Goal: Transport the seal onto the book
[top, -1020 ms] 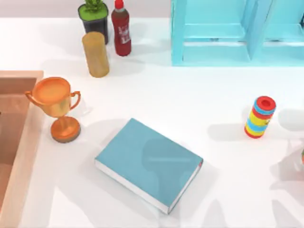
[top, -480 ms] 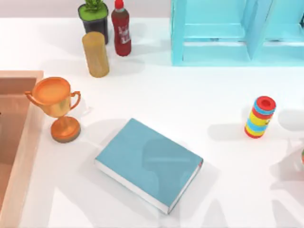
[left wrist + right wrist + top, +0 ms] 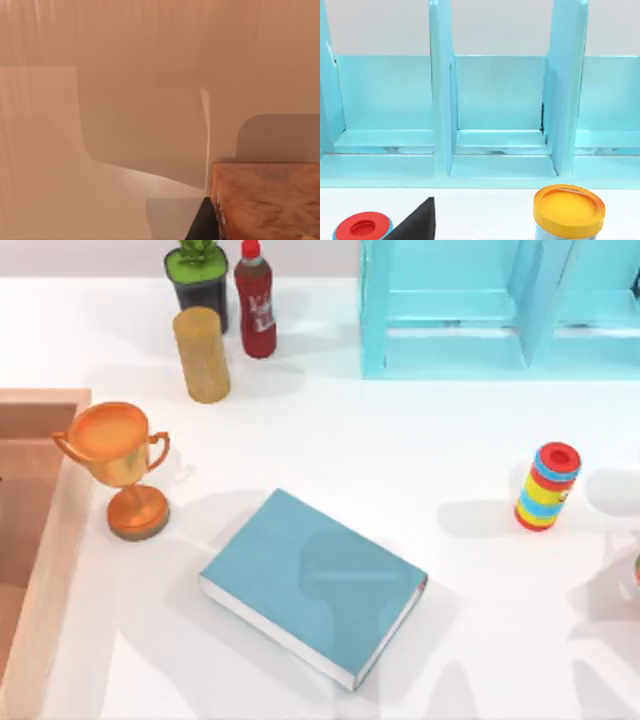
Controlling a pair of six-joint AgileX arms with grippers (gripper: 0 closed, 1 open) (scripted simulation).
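Teal book [image 3: 312, 585] sits mid-worktop [image 3: 400, 460], long axis slanting rightward. Left tool [image 3: 202, 226], right tool [image 3: 417, 222]: grip, cannot tell.

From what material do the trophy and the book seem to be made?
The trophy looks like polished metal or glossy plastic: smooth orange-gold surface with soft highlights on the cup, standing on a duller brown disc base, possibly wood. The book looks like a hardcover with a matte teal cover, perhaps cloth or coated board, and white paper page edges. The rendering leaves this open.
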